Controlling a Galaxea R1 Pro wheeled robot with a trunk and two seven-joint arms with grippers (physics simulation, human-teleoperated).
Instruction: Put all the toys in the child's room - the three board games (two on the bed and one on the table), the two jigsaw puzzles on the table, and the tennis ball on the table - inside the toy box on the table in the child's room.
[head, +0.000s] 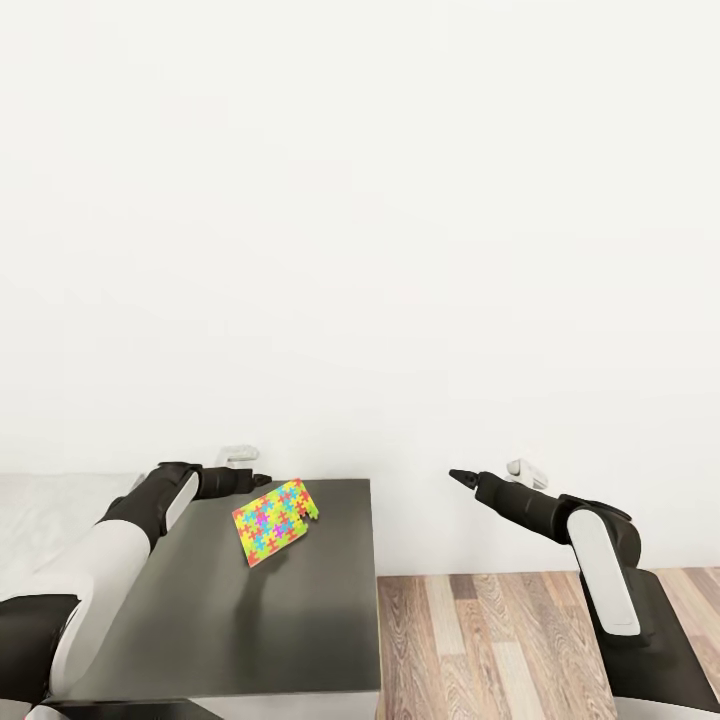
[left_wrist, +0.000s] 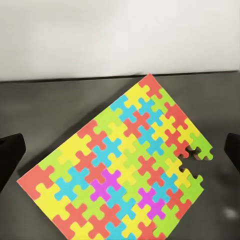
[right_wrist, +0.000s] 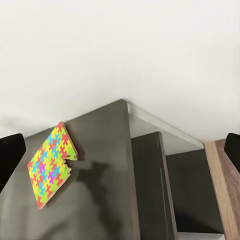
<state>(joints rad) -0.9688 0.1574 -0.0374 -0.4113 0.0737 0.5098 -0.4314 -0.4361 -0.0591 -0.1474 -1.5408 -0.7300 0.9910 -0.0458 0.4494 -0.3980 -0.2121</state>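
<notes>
Bright, even light floods all three renders; the wall (head: 360, 200) is washed nearly to blank white, with no texture. The dark bench (head: 300, 600) carries a soft sheen and soft-edged shadows: one under the tilted puzzle (head: 276, 520), and a blurred arm shadow beside it in the right wrist view. The wrist views are somewhat soft, without motion blur but with visible edge distortion in the right one.

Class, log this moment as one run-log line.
left hand: open, beside jigsaw puzzle | puzzle: tilted up on dark shelf top | right hand: over wood floor, empty
</notes>
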